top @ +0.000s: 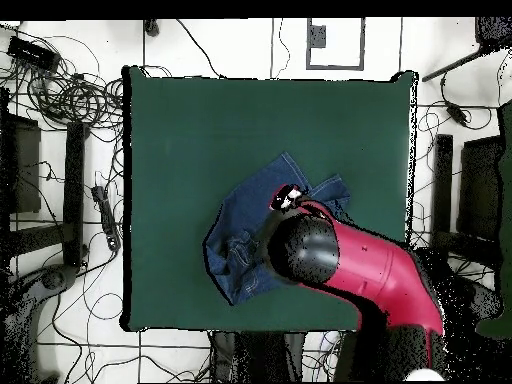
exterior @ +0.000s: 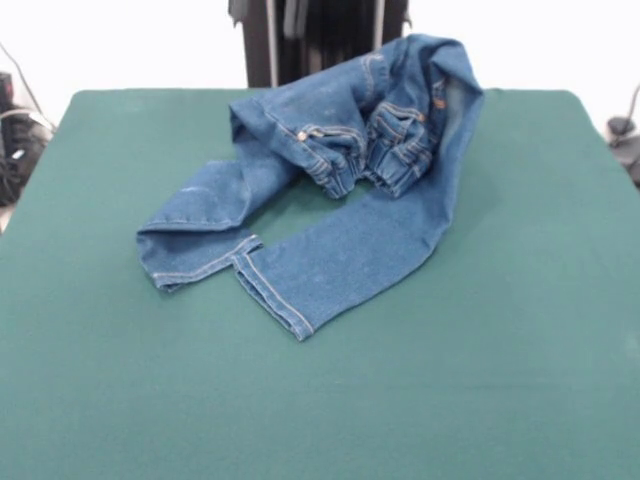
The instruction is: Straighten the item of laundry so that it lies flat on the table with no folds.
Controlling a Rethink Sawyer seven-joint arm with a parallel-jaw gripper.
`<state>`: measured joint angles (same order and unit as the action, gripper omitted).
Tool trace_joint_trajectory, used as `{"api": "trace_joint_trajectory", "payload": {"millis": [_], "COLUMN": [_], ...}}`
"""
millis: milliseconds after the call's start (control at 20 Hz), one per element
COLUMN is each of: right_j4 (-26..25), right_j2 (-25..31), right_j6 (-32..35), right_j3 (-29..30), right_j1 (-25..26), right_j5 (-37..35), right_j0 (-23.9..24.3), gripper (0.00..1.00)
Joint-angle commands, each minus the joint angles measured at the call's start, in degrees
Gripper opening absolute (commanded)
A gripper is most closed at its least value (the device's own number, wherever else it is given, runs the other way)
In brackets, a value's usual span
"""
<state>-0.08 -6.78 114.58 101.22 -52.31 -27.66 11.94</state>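
The jeans lie crumpled on the far half of the green table. The waist and orange-stitched pockets are bunched up and folded over at the far side. One leg runs toward the near left, and the other is folded back on itself at the left. Only the gripper's two fingertips show at the top edge of the front view. In the overhead view the red and black arm reaches over the jeans and hides their middle. The gripper shows there only as a small pale tip at the arm's end, over the denim.
The robot's black pedestal stands behind the table's far edge. Cables and equipment lie on the floor around the table. The jeans lie toward the robot's side of the table in the overhead view.
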Motion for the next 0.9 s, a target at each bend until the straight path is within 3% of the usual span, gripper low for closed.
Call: {"api": "trace_joint_trajectory", "payload": {"millis": [50, 900], "right_j4": [-1.4, -1.5], "right_j2": [9.2, 10.4], "right_j6": [1.4, 1.6], "right_j3": [2.1, -4.5], "right_j1": [9.0, 16.5], "right_j5": [2.9, 4.9], "right_j0": [-0.5, -0.2], "gripper": [1.0, 1.0]}}
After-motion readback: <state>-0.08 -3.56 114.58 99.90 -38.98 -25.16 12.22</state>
